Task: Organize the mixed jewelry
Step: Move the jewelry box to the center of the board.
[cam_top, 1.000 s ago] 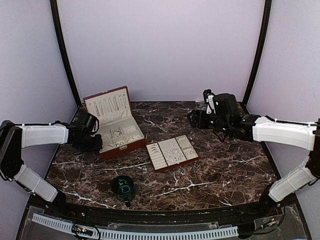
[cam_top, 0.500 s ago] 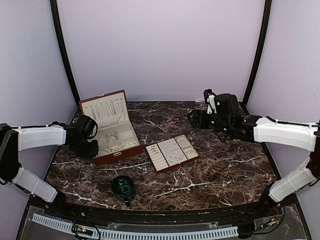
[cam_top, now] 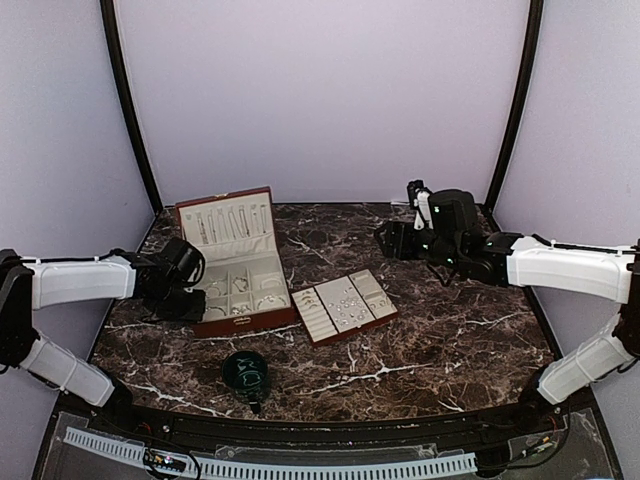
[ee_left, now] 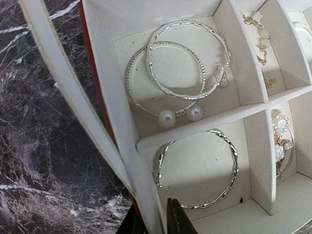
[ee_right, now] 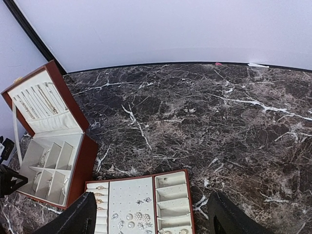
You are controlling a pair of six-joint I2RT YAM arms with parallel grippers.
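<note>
Cup sits nearest, lower centre of the top view, on the desk. Just behind it, mid frame, the tray lies flat and open. Jewelry sits in its cream slots, rings in the left column and small studs in the middle. Left of centre, the box is open with its lid upright, thin chains hanging in it. More jewelry fills its compartments, hoops and a pearl-tipped bangle in the left wrist view. Left gripper is clamped on the box's left wall, one finger inside, one outside. Farthest, right of centre, right gripper is above the desk, jaws wide apart.
</note>
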